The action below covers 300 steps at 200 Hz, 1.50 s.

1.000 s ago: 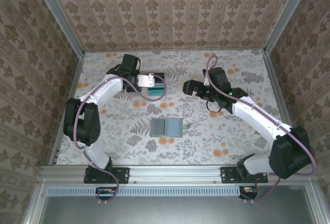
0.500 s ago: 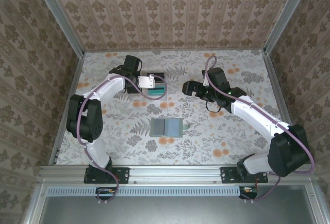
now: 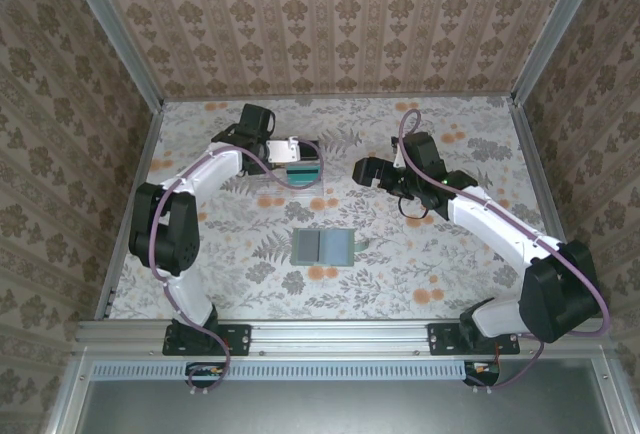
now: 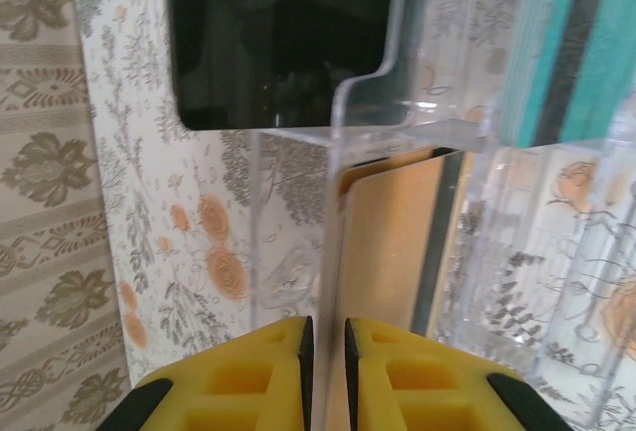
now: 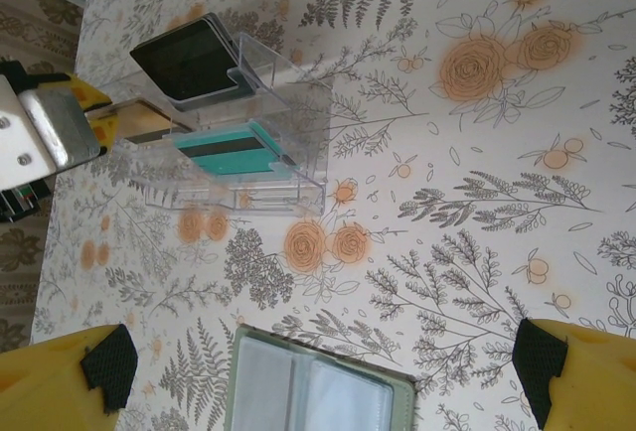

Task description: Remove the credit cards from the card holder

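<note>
- Yellow pads of the left gripper sit at the bottom of the left wrist view, pinched almost together with only a sliver of gap. In that sliver is one of the credit cards, the orange one, seen nearly edge-on and running up into the clear tray. Does that look like a decent drop-off to you?

- Mostly, yeah. The card's far end looks to be inside a slot of the tray, with a black card at upper left of the frame and a teal card at upper right. My guess at doing it well: keep the card lined up with the slot walls and push it in until the tray carries it. Only then let the pads part, and back straight out so they don't drag it along. That tray looks like light plastic, so a crooked shove could probably skid it across the table.

- And the other arm?

- The right gripper is spread wide with nothing in it, pads down at the two bottom corners of its wrist view. The card holder lies opened flat at the centre of the overhead view, lower in the frame than the tray and well apart from both grippers. I can't tell if any cards are left in its pale pockets, and I can't make out anything orange sticking out. If there is another one, I'd use the free arm to pin the holder down during the pull.
</note>
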Each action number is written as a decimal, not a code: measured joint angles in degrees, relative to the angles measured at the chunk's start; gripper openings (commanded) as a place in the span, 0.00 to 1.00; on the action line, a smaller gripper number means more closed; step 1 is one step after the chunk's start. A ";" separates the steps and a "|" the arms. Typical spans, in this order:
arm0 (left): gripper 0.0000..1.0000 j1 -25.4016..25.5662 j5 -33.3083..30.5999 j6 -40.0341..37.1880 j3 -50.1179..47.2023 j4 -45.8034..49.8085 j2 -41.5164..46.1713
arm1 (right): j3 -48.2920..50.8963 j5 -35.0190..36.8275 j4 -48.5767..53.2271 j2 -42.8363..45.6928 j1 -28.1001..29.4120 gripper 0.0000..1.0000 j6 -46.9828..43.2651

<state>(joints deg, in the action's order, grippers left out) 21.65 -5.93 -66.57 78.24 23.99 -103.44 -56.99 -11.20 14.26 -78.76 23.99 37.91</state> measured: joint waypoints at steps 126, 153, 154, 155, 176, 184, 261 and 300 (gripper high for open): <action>0.53 1.27 1.68 16.96 -1.79 -2.56 9.62 | 1.95 0.48 0.48 1.44 0.81 1.00 0.15; 1.00 3.13 2.86 26.60 -3.67 -3.43 17.79 | 1.99 2.10 2.03 1.55 3.37 1.00 -0.70; 1.00 3.21 2.93 27.10 -3.85 -3.43 18.25 | 1.99 2.16 2.08 1.55 3.45 1.00 -0.72; 1.00 3.26 2.93 27.30 -3.93 -3.41 18.47 | 1.99 2.19 2.16 1.55 3.52 1.00 -0.72; 1.00 4.26 3.74 35.43 -7.67 -3.91 24.55 | 2.10 3.72 3.45 1.55 6.19 1.00 -1.29; 1.00 4.28 3.80 38.47 -9.42 -3.96 26.71 | 2.21 4.22 4.00 1.57 7.19 1.00 -1.38; 0.98 1.05 7.96 71.54 -17.53 2.14 36.04 | 4.70 8.66 5.49 0.76 15.39 0.92 -0.07; 0.71 0.98 15.63 84.46 -27.93 2.38 37.53 | 4.85 9.11 5.01 -3.48 19.17 0.52 1.44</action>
<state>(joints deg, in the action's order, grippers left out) 22.63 9.69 17.89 50.30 26.37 -65.91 -52.14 -2.09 19.27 -82.24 43.16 39.35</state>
